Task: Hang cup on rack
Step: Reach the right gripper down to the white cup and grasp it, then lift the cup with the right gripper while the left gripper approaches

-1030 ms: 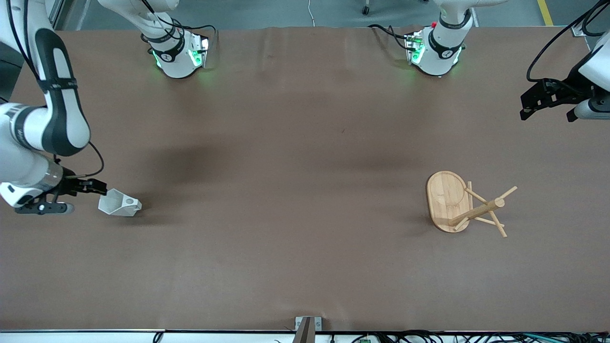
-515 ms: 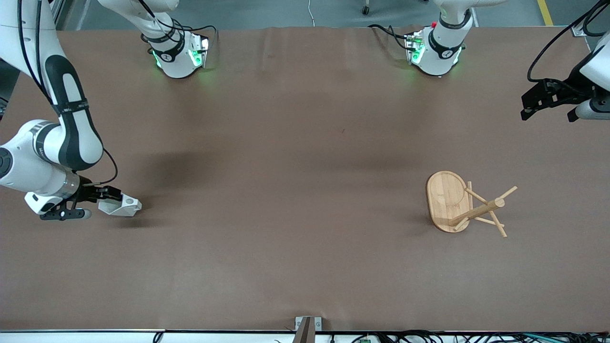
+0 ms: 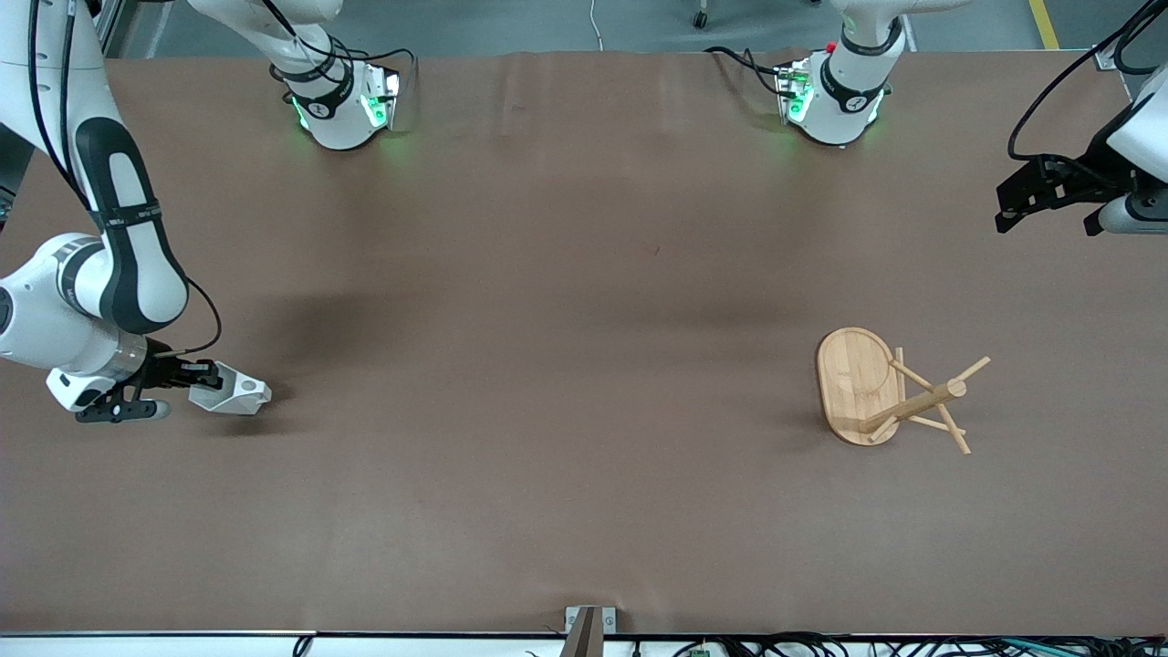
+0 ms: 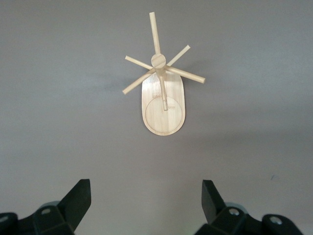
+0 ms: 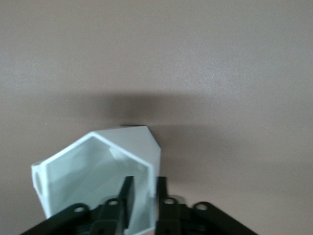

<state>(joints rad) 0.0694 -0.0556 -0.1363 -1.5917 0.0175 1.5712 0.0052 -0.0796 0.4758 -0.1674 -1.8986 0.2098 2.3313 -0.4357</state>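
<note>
The white faceted cup (image 3: 235, 393) stands upright on the table near the right arm's end, its mouth facing up under my right gripper (image 3: 206, 376). In the right wrist view the right gripper (image 5: 145, 188) is closing on the cup's (image 5: 98, 169) wall, one finger inside the mouth and one outside. The bamboo rack (image 3: 858, 383) sits toward the left arm's end. My left gripper (image 3: 1046, 217) waits open and empty in the air above that end of the table. In the left wrist view the rack (image 4: 164, 110) lies well ahead of the open left gripper (image 4: 146, 196).
The brown table (image 3: 566, 365) is bare between the cup and the rack. The two arm bases (image 3: 342, 105) stand along the edge farthest from the front camera.
My right gripper has moved in over the cup's mouth and is closing on its wall. The cup has stayed in place. The left arm has barely moved.
</note>
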